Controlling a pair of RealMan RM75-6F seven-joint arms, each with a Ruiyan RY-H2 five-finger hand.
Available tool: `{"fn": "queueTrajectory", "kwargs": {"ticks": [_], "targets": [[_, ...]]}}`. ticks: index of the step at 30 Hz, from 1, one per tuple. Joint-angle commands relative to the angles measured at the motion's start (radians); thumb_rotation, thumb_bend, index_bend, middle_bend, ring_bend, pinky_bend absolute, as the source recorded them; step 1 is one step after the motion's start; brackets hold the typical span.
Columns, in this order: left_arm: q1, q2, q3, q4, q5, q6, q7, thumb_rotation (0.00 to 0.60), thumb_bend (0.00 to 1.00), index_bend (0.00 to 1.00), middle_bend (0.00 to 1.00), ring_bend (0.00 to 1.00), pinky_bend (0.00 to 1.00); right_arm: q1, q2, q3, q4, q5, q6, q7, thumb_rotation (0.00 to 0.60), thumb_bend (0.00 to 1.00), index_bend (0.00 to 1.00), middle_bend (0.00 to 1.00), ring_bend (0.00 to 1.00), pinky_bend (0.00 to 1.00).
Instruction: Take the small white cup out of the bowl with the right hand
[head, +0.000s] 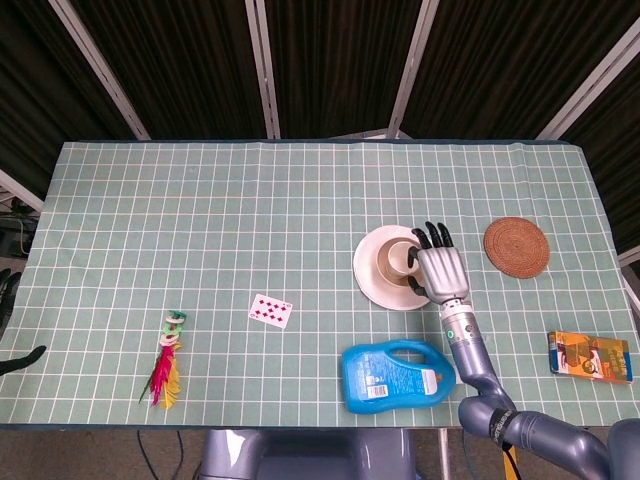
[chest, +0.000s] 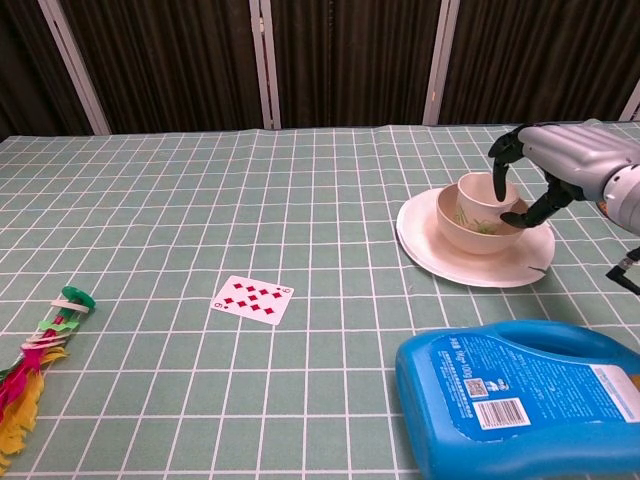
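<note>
The table (head: 300, 200), under a green checked cloth, carries a blue detergent jug (head: 395, 375) at its near edge. A white plate (chest: 440, 262) supports the bowl (chest: 480, 232), and the small white cup (chest: 478, 200) stands upright inside that bowl. The right hand (chest: 570, 160) hangs over the cup, fingers curled downward with one dark fingertip (chest: 500, 185) dipping at the cup's rim and the thumb low beside the bowl; whether it actually has a hold on the cup cannot be told. The left hand (head: 8, 320) shows only at the frame edge, its state unreadable. A playing card (head: 270, 310) lies apart.
</note>
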Motion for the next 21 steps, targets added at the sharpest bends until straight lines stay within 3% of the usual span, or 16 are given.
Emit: {"fn": "queueTrajectory", "kwargs": {"ticks": [1, 9, 16, 21], "targets": [[0.0, 0.001, 0.0, 0.0, 0.001, 0.0, -0.002, 0.6, 0.0, 0.0, 0.0, 0.0, 0.0, 0.006, -0.009, -0.003, 0.011, 0.002, -0.001, 0.006, 0.6, 0.27, 0.54, 0.15, 0.0, 0.0], [0.001, 0.004, 0.0, 0.001, 0.003, 0.002, -0.012, 0.6, 0.0, 0.0, 0.0, 0.0, 0.0, 0.02, -0.034, -0.016, 0.041, 0.008, -0.008, 0.012, 0.6, 0.5, 0.6, 0.17, 0.0, 0.0], [-0.001, 0.003, 0.001, 0.0, 0.004, -0.001, -0.006, 0.6, 0.0, 0.0, 0.0, 0.0, 0.0, 0.018, -0.026, -0.022, 0.019, -0.01, 0.018, 0.022, 0.6, 0.51, 0.62, 0.17, 0.0, 0.0], [-0.002, 0.002, 0.001, -0.001, 0.003, -0.002, -0.003, 0.6, 0.0, 0.0, 0.0, 0.0, 0.0, -0.004, 0.043, -0.014, -0.064, -0.058, 0.09, 0.03, 0.6, 0.51, 0.63, 0.17, 0.0, 0.0]]}}
